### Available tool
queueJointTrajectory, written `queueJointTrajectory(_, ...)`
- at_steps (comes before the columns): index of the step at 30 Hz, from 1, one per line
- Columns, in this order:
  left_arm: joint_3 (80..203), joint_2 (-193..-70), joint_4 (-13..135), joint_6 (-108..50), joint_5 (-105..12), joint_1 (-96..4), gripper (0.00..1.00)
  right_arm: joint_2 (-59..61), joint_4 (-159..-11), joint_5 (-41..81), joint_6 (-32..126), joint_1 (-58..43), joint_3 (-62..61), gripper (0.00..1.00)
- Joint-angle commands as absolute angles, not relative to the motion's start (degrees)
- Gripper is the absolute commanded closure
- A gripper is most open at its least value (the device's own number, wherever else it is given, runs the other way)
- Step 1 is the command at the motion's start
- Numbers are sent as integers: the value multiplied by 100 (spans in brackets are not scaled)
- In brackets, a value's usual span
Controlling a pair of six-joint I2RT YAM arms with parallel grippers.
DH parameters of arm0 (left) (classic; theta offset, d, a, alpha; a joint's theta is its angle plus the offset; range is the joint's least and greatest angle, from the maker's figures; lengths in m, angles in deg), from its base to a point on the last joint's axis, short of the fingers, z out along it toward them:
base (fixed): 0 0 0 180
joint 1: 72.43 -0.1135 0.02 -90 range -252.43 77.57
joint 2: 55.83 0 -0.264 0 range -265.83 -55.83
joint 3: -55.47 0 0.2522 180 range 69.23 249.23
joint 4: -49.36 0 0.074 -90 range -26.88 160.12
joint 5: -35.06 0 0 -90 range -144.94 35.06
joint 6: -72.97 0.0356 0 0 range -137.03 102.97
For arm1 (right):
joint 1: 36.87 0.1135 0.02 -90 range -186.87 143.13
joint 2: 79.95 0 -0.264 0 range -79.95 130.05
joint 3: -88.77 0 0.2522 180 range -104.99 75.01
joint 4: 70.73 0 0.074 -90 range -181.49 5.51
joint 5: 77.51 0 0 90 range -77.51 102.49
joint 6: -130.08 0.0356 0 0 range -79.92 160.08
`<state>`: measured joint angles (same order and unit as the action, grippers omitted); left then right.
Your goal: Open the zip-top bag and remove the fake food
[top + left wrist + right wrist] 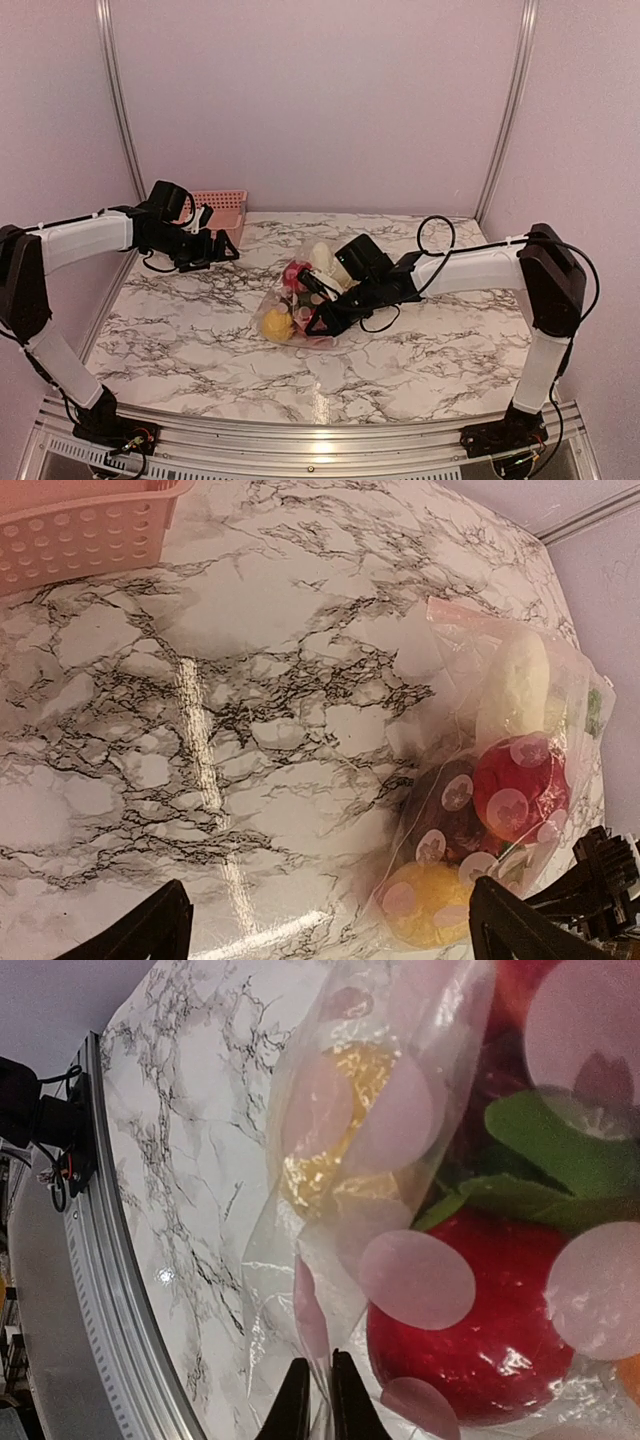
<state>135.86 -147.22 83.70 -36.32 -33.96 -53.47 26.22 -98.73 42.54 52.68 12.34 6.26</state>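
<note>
The zip-top bag lies in the middle of the marble table, clear with pale round spots. Inside it is the fake food: a yellow piece, a red one and a white one. My right gripper is at the bag's near right side. In the right wrist view its fingers are shut on a fold of the bag's film, beside a red fruit and the yellow piece. My left gripper hangs open to the left of the bag, nothing between its fingers.
A pink slotted basket stands at the back left corner, just behind my left gripper, and shows at the left wrist view's top edge. An aluminium rail runs along the table's near edge. Walls close in the back and sides.
</note>
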Motion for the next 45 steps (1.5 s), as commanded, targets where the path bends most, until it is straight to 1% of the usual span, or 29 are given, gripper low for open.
queueJointTrajectory(1,13878,-14995,8431,-3542,-3287,-5188,1,2365,-9679,4355,5331,1191,510,89)
queueJointTrajectory(4,13966,-15175,8487,-3463,-3282,-5034,1,2298,-9768,4427,5299,998,298,66)
queueJointTrajectory(6,14001,-15265,8485,-3428,-3242,-4942,1,2192,-9757,4492,5338,821,255,57)
queueJointTrajectory(15,14153,-15560,8437,-3378,-3276,-4597,1,1517,-9766,4590,5557,-244,237,28)
queueJointTrajectory(17,14164,-15568,8390,-3412,-3287,-4596,1,1403,-9641,4598,5776,-582,308,18)
queueJointTrajectory(20,14202,-15580,8386,-3427,-3305,-4597,1,1335,-9417,4594,6229,-1102,443,12)
queueJointTrajectory(25,14194,-15568,8391,-3461,-3326,-4597,1,1509,-9252,4413,6720,-1623,338,10)
queueJointTrajectory(29,14182,-15541,8384,-3488,-3361,-4593,1,2072,-9725,4340,6548,-1709,-195,14)
queueJointTrajectory(36,14184,-15490,8412,-3502,-3460,-4597,1,3014,-10325,4280,6217,-1798,-896,15)
queueJointTrajectory(40,14190,-15460,8449,-3486,-3503,-4597,1,3433,-10447,4615,6158,-1800,-1093,15)
queueJointTrajectory(42,14190,-15443,8474,-3458,-3526,-4597,1,3540,-10375,4992,6197,-1800,-1068,15)
queueJointTrajectory(43,14191,-15436,8488,-3447,-3555,-4597,1,3579,-10317,5198,6241,-1805,-1027,18)
queueJointTrajectory(45,14188,-15417,8517,-3416,-3591,-4597,1,3608,-10123,5564,6372,-1800,-872,28)
